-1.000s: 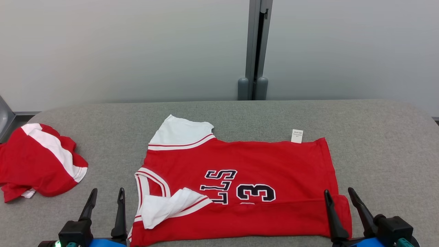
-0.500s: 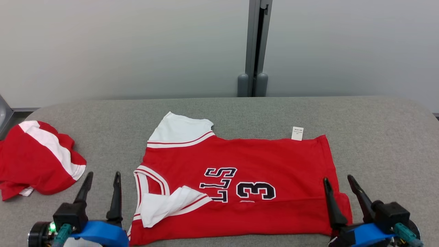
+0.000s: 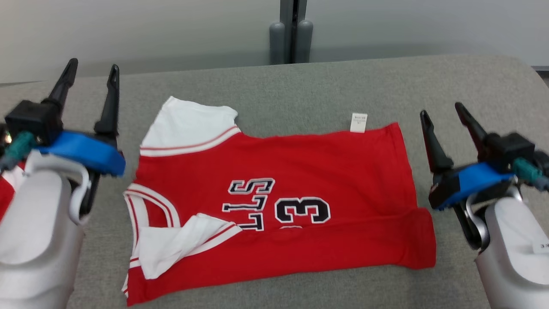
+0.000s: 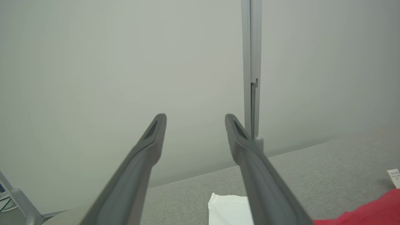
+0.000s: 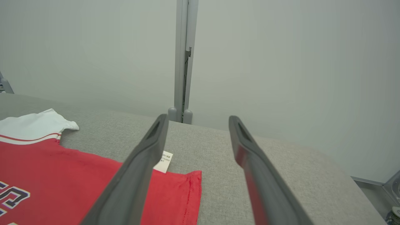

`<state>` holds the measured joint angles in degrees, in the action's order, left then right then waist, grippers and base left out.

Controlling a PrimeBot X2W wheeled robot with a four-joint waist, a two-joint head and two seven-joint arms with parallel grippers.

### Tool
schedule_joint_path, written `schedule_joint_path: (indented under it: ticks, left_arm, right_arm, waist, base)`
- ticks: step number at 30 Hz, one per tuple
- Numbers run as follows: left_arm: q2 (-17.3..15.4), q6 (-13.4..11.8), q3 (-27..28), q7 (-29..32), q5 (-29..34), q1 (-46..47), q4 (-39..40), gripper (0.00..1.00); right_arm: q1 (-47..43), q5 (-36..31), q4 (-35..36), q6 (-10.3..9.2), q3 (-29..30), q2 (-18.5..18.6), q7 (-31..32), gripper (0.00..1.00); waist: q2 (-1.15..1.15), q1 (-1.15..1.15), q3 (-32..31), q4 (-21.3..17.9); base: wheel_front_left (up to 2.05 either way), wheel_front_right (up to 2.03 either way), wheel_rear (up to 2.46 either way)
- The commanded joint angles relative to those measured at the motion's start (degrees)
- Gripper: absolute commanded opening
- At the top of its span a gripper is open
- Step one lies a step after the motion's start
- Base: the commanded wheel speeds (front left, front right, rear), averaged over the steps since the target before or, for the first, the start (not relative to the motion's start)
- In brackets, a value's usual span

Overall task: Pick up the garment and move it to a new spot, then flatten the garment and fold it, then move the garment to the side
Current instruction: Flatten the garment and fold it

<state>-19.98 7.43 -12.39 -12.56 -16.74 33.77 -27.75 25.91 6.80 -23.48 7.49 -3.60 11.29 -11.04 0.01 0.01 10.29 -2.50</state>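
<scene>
The garment [image 3: 300, 171] is a red jersey with white sleeves and dark lettering. It lies flat on the grey table [image 3: 343, 86], collar to the left. Its near strip is folded over, and the near white sleeve [image 3: 180, 244] lies across the chest. A white label [image 3: 358, 122] sticks out at the far edge. My left gripper [image 3: 92, 68] hovers open to the left of the far sleeve. My right gripper [image 3: 441, 109] hovers open just right of the hem. The left wrist view shows open fingers [image 4: 195, 117] above the far sleeve [image 4: 228, 209]. The right wrist view has open fingers [image 5: 197, 118] over the hem corner [image 5: 175, 193].
A second red and white cloth [image 3: 6, 193] peeks out behind my left forearm at the left edge. A grey post [image 3: 291, 34] stands against the pale wall behind the table. The table's rounded right corner [image 3: 527, 73] lies beyond my right gripper.
Both arms have lifted and reached forward along the jersey's two sides, still open. The head camera has tilted down and shifted, so the jersey sits higher and more to the left.
</scene>
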Motion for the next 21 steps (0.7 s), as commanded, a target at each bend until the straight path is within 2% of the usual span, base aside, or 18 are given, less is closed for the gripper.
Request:
schedule_joint_path:
  ticks: [1, 6, 11, 21]
  left_arm:
    - [-0.8, 0.1, -1.2, 0.8, -1.2, 2.8, -0.7, 1.0]
    - [-4.6, 0.1, -7.6, 5.9, -9.4, 13.3, -3.3, 1.0]
    - [-7.7, 0.1, -14.4, 9.7, -15.1, 20.8, -7.7, 1.0]
    - [-10.6, 0.1, -24.6, 15.0, -26.6, 27.4, -16.9, 1.0]
  right_arm:
    - [2.4, 0.0, -0.7, 0.01, -0.6, 0.6, 0.8, 1.0]
    - [10.4, 0.8, -3.4, 0.01, -3.0, 1.8, 2.9, 1.0]
    - [16.2, 1.2, -6.0, 0.01, -5.6, 1.7, 3.8, 1.0]
    - [22.2, 1.8, -10.3, 0.01, -8.2, -0.5, 1.7, 1.0]
  waist:
    - [-0.01, -0.01, 2.4, 0.5]
    - [-0.01, -0.01, 8.7, -1.3]
    - [-0.01, -0.01, 13.7, -2.9]
    - [-0.01, -0.01, 20.4, -6.2]
  base:
    - [0.0, 0.0, 0.0]
    - [0.0, 0.0, 0.0]
    - [0.0, 0.0, 0.0]
    - [0.0, 0.0, 0.0]
